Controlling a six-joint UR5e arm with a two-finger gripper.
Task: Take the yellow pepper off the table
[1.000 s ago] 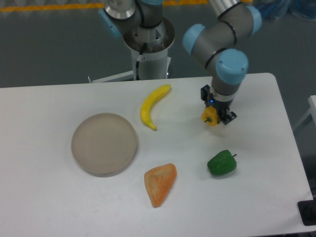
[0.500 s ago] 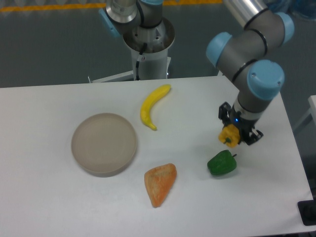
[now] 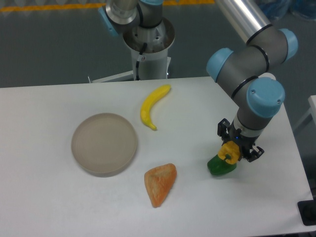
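The yellow pepper (image 3: pixel 230 151) is small, lumpy and yellow-orange. It sits between the black fingers of my gripper (image 3: pixel 234 150), which is shut on it at the right side of the white table (image 3: pixel 49 197). The held pepper hangs directly over the green pepper (image 3: pixel 219 166) and hides its upper right part; I cannot tell whether the two touch. The grey and blue arm (image 3: pixel 256 74) reaches down from the upper right.
A yellow banana (image 3: pixel 152 105) lies at the back middle. A round tan plate (image 3: pixel 104 143) sits at the left. An orange wedge-shaped piece (image 3: pixel 160 183) lies at the front middle. The robot base (image 3: pixel 147 44) stands behind the table's far edge.
The gripper has carried the yellow pepper from beside the banana toward the front right, and now holds it higher, right over the green pepper.
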